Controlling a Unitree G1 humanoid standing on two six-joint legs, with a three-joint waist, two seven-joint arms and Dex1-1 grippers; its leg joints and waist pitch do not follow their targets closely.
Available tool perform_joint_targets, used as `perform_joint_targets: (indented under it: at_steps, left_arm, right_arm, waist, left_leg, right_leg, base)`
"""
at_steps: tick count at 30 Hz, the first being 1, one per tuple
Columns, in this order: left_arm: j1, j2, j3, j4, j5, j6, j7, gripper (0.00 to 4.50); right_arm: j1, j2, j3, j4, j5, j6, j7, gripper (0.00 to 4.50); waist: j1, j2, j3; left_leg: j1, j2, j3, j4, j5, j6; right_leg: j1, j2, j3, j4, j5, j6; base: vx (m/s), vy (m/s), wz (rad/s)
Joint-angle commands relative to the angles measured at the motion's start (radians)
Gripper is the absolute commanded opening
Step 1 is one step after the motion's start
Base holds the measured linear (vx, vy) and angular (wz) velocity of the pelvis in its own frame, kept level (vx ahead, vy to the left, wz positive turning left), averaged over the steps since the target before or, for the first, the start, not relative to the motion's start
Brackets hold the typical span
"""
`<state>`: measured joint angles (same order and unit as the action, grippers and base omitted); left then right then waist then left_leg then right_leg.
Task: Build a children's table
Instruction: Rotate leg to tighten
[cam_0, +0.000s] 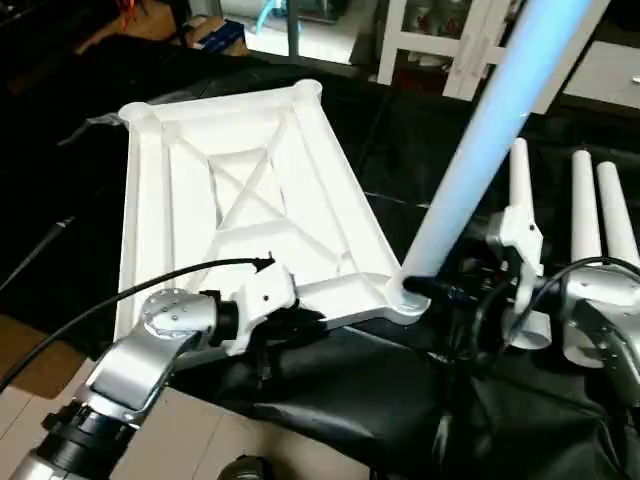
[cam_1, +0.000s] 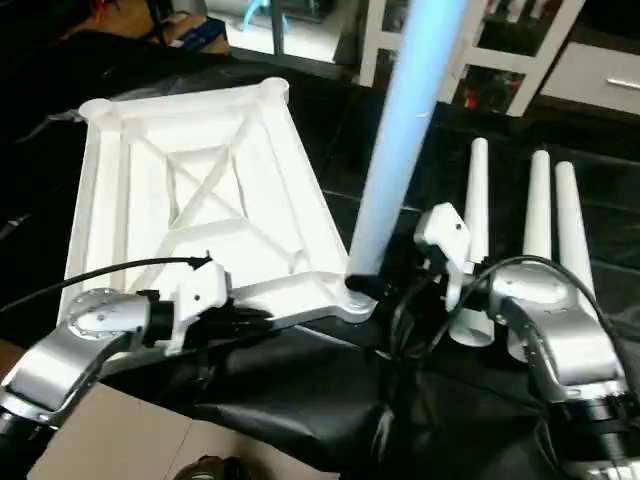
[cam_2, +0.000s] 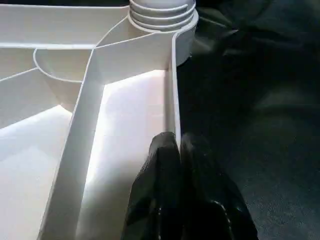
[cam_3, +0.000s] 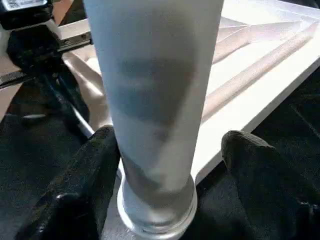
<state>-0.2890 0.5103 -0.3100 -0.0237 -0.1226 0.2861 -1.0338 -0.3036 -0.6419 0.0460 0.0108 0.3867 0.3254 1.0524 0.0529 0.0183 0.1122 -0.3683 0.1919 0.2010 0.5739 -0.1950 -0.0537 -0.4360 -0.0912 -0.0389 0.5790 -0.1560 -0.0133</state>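
Right wrist view: right tool (cam_3: 165, 165) is standing apart around the stiff, light leg (cam_3: 155, 100); left tool (cam_2: 175, 150) is clamping the tabletop (cam_0: 240, 200) rim.

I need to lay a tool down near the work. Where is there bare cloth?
Free: the black cloth between the tabletop and the three loose legs. Crowded: the near corner socket, where the standing leg and right gripper meet, and the near rim at the left gripper.

1 tabletop (cam_0: 240, 190), 4 legs (cam_1: 478, 190), 2 grippers (cam_3: 170, 165)
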Motion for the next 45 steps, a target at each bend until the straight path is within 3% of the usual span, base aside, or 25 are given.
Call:
perform_joint_targets:
  at_steps: [1, 4, 10, 19, 23, 29, 30, 31, 32, 33, 37, 39, 42, 43, 44, 45]
  left_arm:
    - [0.022, 0.014, -0.032, 0.007, 0.011, 0.001, -0.059, 0.00]
    - [0.022, 0.014, -0.035, 0.002, 0.009, -0.003, -0.060, 0.00]
    - [0.026, 0.017, -0.047, -0.009, -0.003, -0.006, -0.054, 0.00]
    - [0.019, 0.007, -0.053, -0.008, 0.001, 0.000, -0.046, 0.00]
    - [0.007, -0.018, -0.048, 0.017, 0.031, -0.003, 0.014, 0.00]
    - [-0.044, -0.138, -0.048, 0.082, 0.103, 0.087, 0.212, 0.00]
    - [-0.073, -0.209, -0.047, 0.112, 0.126, 0.156, 0.309, 0.00]
    - [-0.074, -0.211, -0.047, 0.113, 0.127, 0.158, 0.312, 0.00]
    - [-0.103, -0.284, -0.040, 0.151, 0.145, 0.204, 0.406, 0.00]
    - [-0.123, -0.330, -0.038, 0.178, 0.150, 0.215, 0.453, 0.00]
    - [-0.156, -0.410, -0.040, 0.222, 0.161, 0.213, 0.510, 0.00]
    - [-0.179, -0.462, -0.082, 0.224, 0.154, 0.172, 0.471, 0.00]
    - [-0.168, -0.433, -0.096, 0.190, 0.142, 0.160, 0.419, 0.00]
    - [-0.132, -0.335, -0.110, 0.131, 0.115, 0.078, 0.292, 0.00]
    - [-0.122, -0.311, -0.113, 0.117, 0.108, 0.055, 0.259, 0.00]
    - [-0.084, -0.235, -0.104, 0.065, 0.070, 0.042, 0.162, 0.00]
  right_arm:
    - [0.005, -0.018, -0.029, 0.009, -0.020, 0.001, -0.011, 3.39]
    - [0.011, -0.018, -0.014, -0.003, -0.007, 0.009, -0.008, 3.39]
    - [0.003, 0.032, -0.010, 0.018, 0.011, 0.009, -0.022, 3.14]
    - [-0.006, 0.062, -0.013, 0.053, 0.018, 0.019, -0.041, 2.36]
    - [-0.018, 0.101, -0.029, 0.098, -0.029, 0.016, -0.142, 2.03]
    - [-0.055, 0.231, -0.055, 0.202, -0.090, 0.053, -0.410, 1.88]
    - [-0.076, 0.303, -0.078, 0.248, -0.113, 0.070, -0.561, 1.87]
    - [-0.077, 0.305, -0.079, 0.249, -0.114, 0.071, -0.566, 1.86]
    - [-0.095, 0.365, -0.090, 0.291, -0.150, 0.068, -0.700, 1.85]
    - [-0.111, 0.410, -0.103, 0.323, -0.146, 0.059, -0.762, 1.85]
    - [-0.145, 0.496, -0.126, 0.388, -0.141, 0.022, -0.868, 1.85]
    - [-0.198, 0.591, -0.102, 0.467, -0.150, -0.037, -0.906, 1.85]
    - [-0.210, 0.586, -0.076, 0.458, -0.162, -0.052, -0.857, 1.85]
    - [-0.193, 0.515, -0.026, 0.373, -0.155, -0.074, -0.680, 1.85]
    - [-0.187, 0.496, -0.014, 0.350, -0.153, -0.079, -0.635, 1.85]
    - [-0.156, 0.416, 0.014, 0.275, -0.142, -0.096, -0.504, 1.85]
  waist:
    - [-0.003, -0.003, -0.056]
    - [-0.005, -0.004, -0.057]
    - [-0.006, -0.003, -0.063]
    - [-0.015, -0.007, -0.060]
    - [-0.019, -0.005, -0.057]
    - [-0.025, -0.003, -0.058]
    - [-0.024, -0.004, -0.060]
    - [-0.028, -0.002, -0.058]
    - [-0.030, -0.010, -0.059]
    - [-0.027, -0.005, -0.059]
    - [-0.029, -0.008, -0.060]
    - [-0.033, -0.006, -0.065]
    - [-0.035, -0.006, -0.064]
    - [-0.038, -0.009, -0.063]
    - [-0.038, -0.011, -0.066]
    - [-0.040, -0.008, -0.069]
  left_leg:
    - [0.014, 0.034, -0.007, -0.061, -0.143, 0.117]
    - [0.017, 0.034, -0.008, -0.063, -0.152, 0.096]
    - [0.012, 0.031, -0.008, -0.056, -0.093, 0.123]
    - [0.012, 0.031, -0.009, -0.059, -0.132, 0.107]
    - [0.010, 0.030, -0.010, -0.061, -0.155, 0.090]
    - [0.010, 0.026, -0.011, -0.064, -0.198, 0.032]
    - [0.012, 0.026, -0.013, -0.065, -0.203, 0.029]
    - [0.008, 0.025, -0.013, -0.065, -0.201, 0.019]
    - [0.007, 0.023, -0.014, -0.066, -0.217, 0.008]
    - [0.011, 0.022, -0.014, -0.065, -0.228, 0.001]
    - [0.011, 0.018, -0.016, -0.069, -0.269, 0.002]
    - [0.005, 0.018, -0.020, -0.073, -0.274, 0.002]
    - [0.003, 0.019, -0.020, -0.075, -0.276, 0.008]
    - [0.002, 0.018, -0.020, -0.075, -0.283, 0.014]
    - [-0.008, 0.019, -0.025, -0.076, -0.267, 0.033]
    - [-0.012, 0.024, -0.028, -0.075, -0.246, 0.047]
  right_leg:
    - [0.059, -0.035, 0.032, -0.049, -0.138, -0.268]
    - [0.057, -0.033, 0.033, -0.050, -0.152, -0.255]
    - [0.060, -0.032, 0.032, -0.039, -0.062, -0.273]
    - [0.060, -0.033, 0.032, -0.045, -0.123, -0.266]
    - [0.058, -0.033, 0.032, -0.051, -0.169, -0.253]
    - [0.055, -0.033, 0.032, -0.063, -0.282, -0.209]
    - [0.055, -0.033, 0.031, -0.064, -0.289, -0.204]
    - [0.052, -0.033, 0.031, -0.064, -0.298, -0.200]
    - [0.055, -0.032, 0.029, -0.069, -0.337, -0.186]
    - [0.048, -0.033, 0.030, -0.072, -0.355, -0.175]
    - [0.044, -0.030, 0.027, -0.084, -0.406, -0.135]
    - [0.047, -0.032, 0.023, -0.083, -0.391, -0.122]
    - [0.048, -0.029, 0.022, -0.081, -0.350, -0.120]
    - [0.048, -0.029, 0.023, -0.080, -0.343, -0.124]
    - [0.061, -0.033, 0.022, -0.075, -0.322, -0.124]
    - [0.064, -0.034, 0.021, -0.068, -0.284, -0.135]
  base:
    - [0.000, 0.000, 0.00]
    - [0.000, 0.000, 0.00]
    - [0.000, 0.000, 0.00]
    - [0.000, 0.000, 0.00]
    - [0.000, 0.000, 0.00]
    - [0.000, 0.000, 0.00]
    - [0.000, 0.000, 0.00]
    - [0.000, 0.000, 0.00]
    - [0.000, 0.000, 0.00]
    - [0.000, 0.000, 0.00]
    - [0.000, 0.000, 0.00]
    - [0.000, 0.000, 0.00]
    - [0.000, 0.000, 0.00]
    - [0.000, 0.000, 0.00]
    - [0.000, 0.000, 0.00]
    - [0.000, 0.000, 0.00]
